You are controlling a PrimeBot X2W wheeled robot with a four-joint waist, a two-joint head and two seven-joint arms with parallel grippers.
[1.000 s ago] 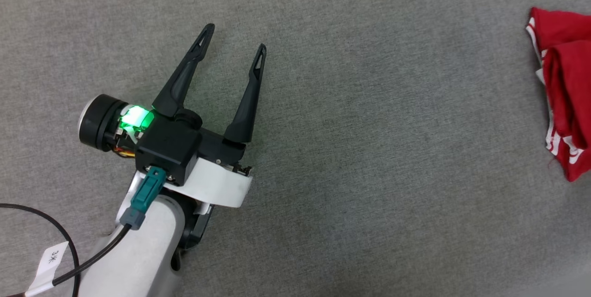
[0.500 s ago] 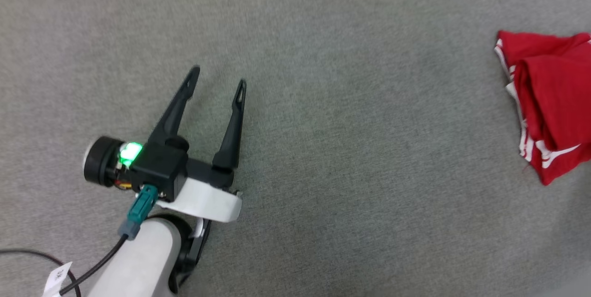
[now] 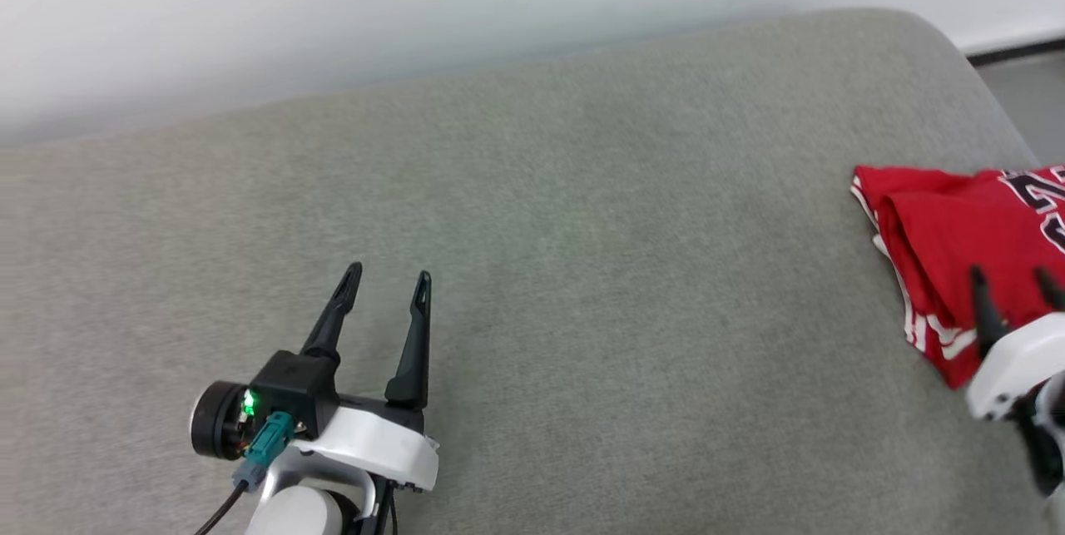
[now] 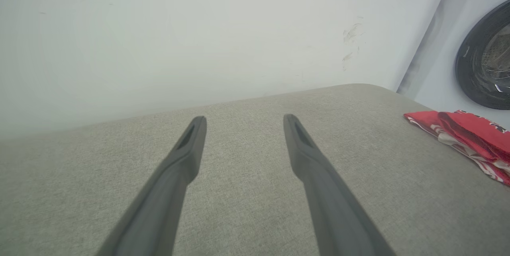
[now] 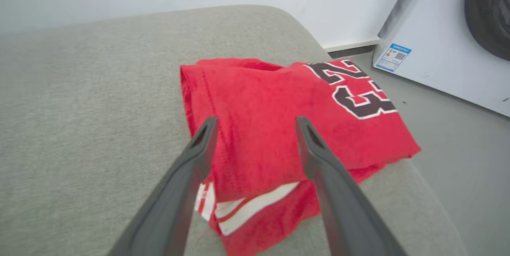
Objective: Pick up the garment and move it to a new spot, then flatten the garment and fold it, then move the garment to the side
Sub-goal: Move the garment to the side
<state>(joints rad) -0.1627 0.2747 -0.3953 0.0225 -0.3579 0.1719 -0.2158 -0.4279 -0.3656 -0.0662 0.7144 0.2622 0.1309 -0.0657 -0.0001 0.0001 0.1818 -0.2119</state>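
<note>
Bright red soft T-shirt with white striped trim and a dark printed number (image 5: 279, 128) lies folded in a compact stack at the right end of the grey woven-fabric cushion (image 3: 582, 269), near its rounded corner. That placement reads as the set-aside spot, leaving the middle of the cushion free. A white washing machine with a dark door (image 4: 484, 61) stands beyond.

Right pincer (image 5: 255, 121) spread, fingers straddling the stack's near part from above; contact with the cloth is hard to judge, probably none. Left pincer (image 3: 389, 275) spread, gripping nothing, parked well apart over bare cushion.

Against half a second back: the head camera has tilted up, so the pale wall (image 3: 416, 2) and the cushion's far edge now show; the right pincer has come into frame over the garment; the left stays spread.
</note>
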